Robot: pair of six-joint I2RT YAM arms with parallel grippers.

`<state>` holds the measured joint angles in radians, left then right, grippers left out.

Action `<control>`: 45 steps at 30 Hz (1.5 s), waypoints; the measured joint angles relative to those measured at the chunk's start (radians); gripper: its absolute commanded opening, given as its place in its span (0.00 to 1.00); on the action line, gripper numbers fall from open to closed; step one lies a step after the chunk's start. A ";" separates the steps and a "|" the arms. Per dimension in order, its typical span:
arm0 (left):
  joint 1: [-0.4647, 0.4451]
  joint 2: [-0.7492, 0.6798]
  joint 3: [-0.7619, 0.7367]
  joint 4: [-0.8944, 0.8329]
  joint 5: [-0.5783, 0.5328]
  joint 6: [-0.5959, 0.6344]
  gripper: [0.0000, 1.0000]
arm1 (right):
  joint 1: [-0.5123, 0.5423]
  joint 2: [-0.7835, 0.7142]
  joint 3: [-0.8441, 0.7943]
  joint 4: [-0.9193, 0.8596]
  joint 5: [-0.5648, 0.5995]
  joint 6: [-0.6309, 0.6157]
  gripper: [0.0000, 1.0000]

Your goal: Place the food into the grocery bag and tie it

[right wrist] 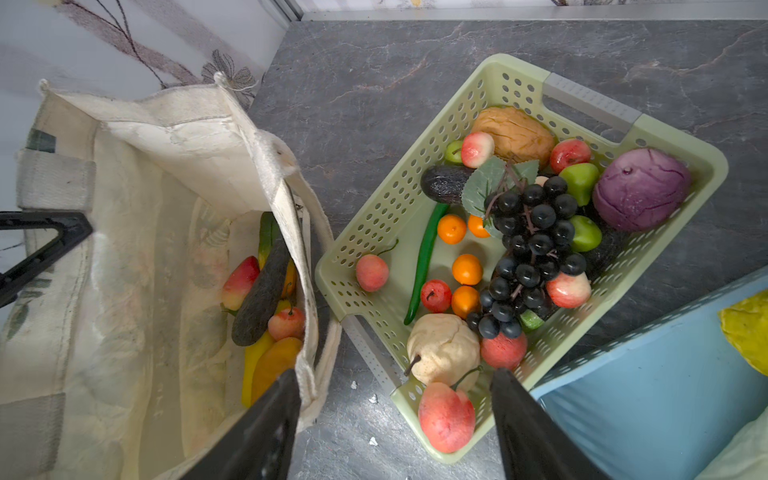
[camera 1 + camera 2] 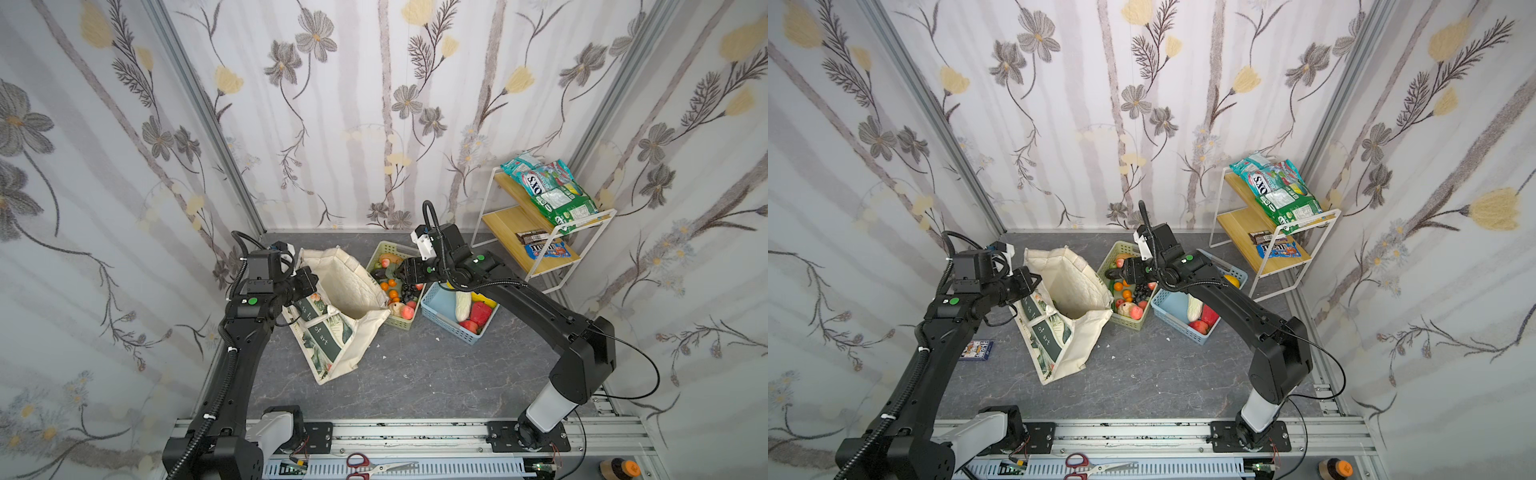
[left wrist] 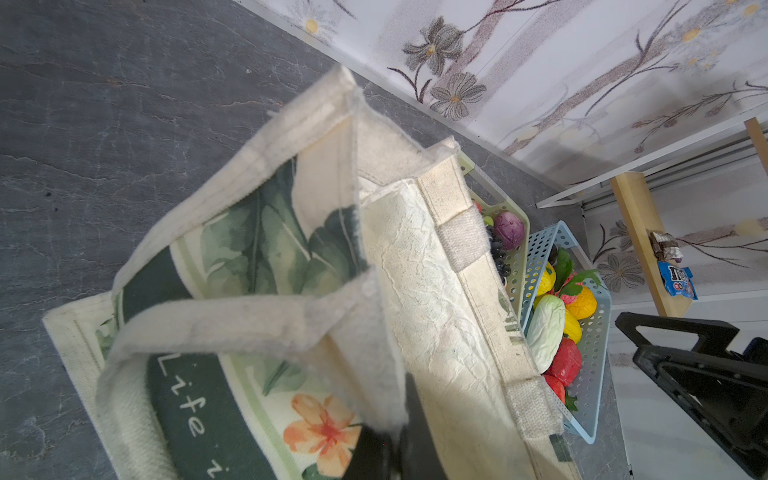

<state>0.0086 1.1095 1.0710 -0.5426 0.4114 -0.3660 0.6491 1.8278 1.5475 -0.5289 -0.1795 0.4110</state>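
The cream grocery bag [image 2: 353,286] [image 2: 1073,291] stands open on the grey floor. My left gripper [image 2: 311,284] [image 3: 384,451] is shut on its cream handle [image 3: 232,320] at the near rim and holds the mouth wide. Several pieces of food [image 1: 266,299] lie in the bag's bottom. More food fills the pale green basket [image 1: 374,208]: black grapes [image 1: 530,249], a purple cabbage [image 1: 640,189], oranges, peaches and a pear. My right gripper [image 2: 400,271] [image 1: 395,419] hangs open above the green basket, nothing between its fingers.
A blue basket [image 2: 436,316] with a pale cabbage and red pieces sits right of the green one. A white wire shelf [image 2: 490,199] at the back right carries snack packets. Scissors [image 2: 374,465] lie on the front rail. A small card pack [image 2: 978,349] lies by the left arm.
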 measured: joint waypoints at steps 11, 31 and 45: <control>0.000 0.003 0.000 0.001 0.000 0.000 0.00 | -0.040 -0.056 -0.124 0.023 0.062 0.007 0.73; 0.000 0.000 0.000 0.001 0.000 0.000 0.00 | -0.151 -0.159 -0.304 0.047 0.176 0.006 0.74; 0.000 -0.002 0.000 0.000 0.000 0.000 0.00 | -0.305 -0.175 -0.364 0.046 0.249 -0.023 0.74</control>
<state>0.0082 1.1076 1.0710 -0.5426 0.4114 -0.3660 0.3439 1.6527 1.1831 -0.4828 0.0696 0.3878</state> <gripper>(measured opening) 0.052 0.737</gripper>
